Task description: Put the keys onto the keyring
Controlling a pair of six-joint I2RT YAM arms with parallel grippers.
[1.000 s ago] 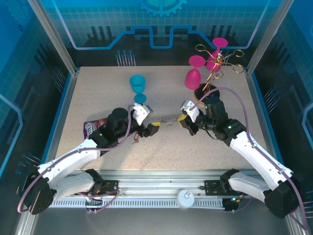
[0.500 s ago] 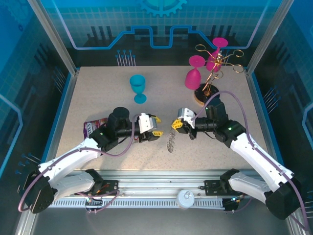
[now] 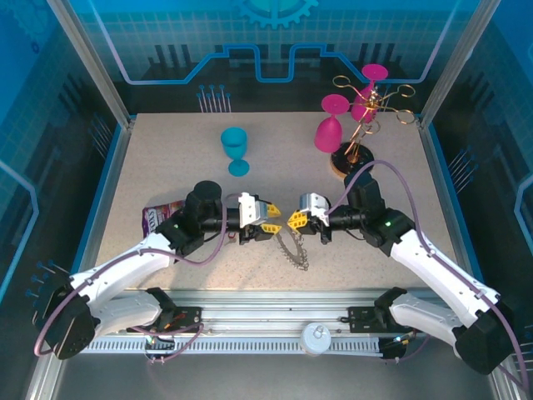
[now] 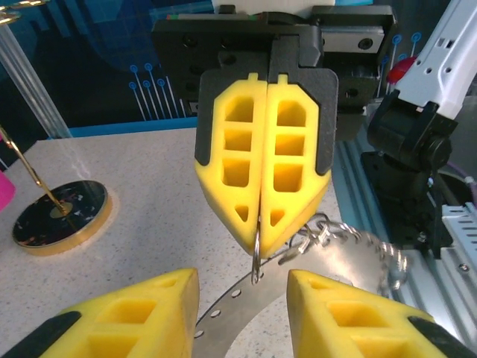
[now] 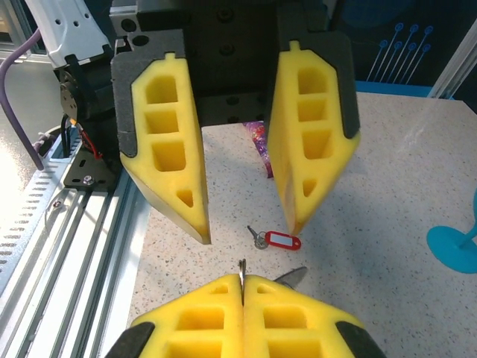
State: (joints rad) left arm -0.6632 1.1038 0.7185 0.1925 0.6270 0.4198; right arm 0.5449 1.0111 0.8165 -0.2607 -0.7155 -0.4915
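Keyring [image 3: 296, 248] hangs by one of its thin wire loops from the right gripper [image 3: 296, 221], just short of the middle of the desk [image 3: 166, 167] toward the near edge. In the left wrist view its flat grey band [image 4: 231, 302], punched with small holes, curves below the pinched loop, with more loops bunched to the right. I cannot tell whether its lower part touches the desk. The right gripper's yellow fingers [image 5: 298, 328] are pressed together on that wire.

The left gripper [image 3: 271, 221] faces it, nearly tip to tip, its fingers [image 5: 168, 149] partly open and holding nothing. Seen between them from the right wrist, the key [image 5: 277, 240] with its red head lies flat on the desk, apart from the ring and not far from the near edge.

A purple snack packet [image 3: 158, 218] lies by the left arm; its print is too small to read. A teal goblet [image 3: 236, 148] stands upright behind the left gripper. Toward the far right corner, a gold rack [image 3: 371, 104] on a round base [image 3: 343, 162] stands beside two upside-down pink goblets [image 3: 330, 127]. None of these stands between the grippers.
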